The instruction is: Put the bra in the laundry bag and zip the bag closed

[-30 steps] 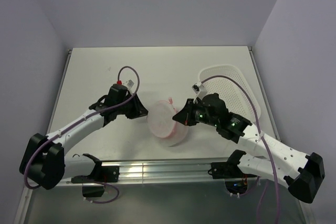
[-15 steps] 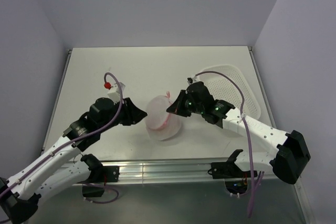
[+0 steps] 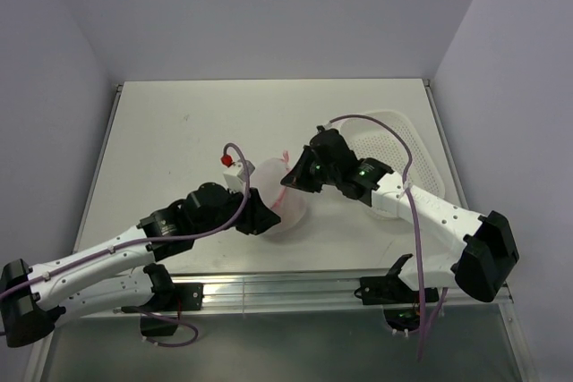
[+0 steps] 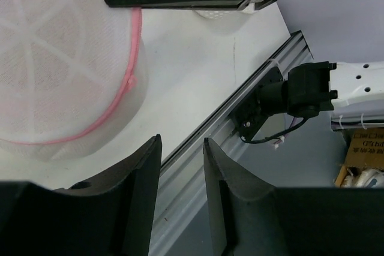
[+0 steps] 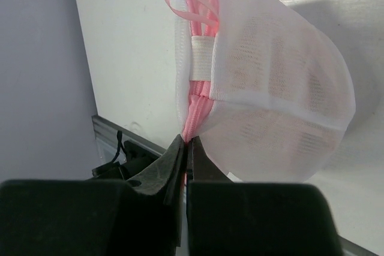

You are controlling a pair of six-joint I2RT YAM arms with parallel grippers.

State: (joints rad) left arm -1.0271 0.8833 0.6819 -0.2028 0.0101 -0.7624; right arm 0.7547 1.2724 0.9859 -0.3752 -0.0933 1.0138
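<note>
Pink-rimmed round white mesh laundry bag (image 3: 276, 187) sits mid-way on the white table (image 3: 179, 131), between my grippers. My right gripper (image 5: 186, 143) is pinched tight on its zipper rim. My left gripper (image 4: 181, 166) holds nothing, its fingers narrowly apart, with the bag at ten o'clock. Print on the brown cardboard box (image 4: 362, 169) is too small to read.

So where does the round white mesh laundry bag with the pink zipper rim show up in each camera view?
Top external: the round white mesh laundry bag lies near the picture's centre, on the white table.
Left wrist: the bag fills the upper left.
Right wrist: the bag spans the centre and right.
Shared landmark: its pink zipper rim.
</note>
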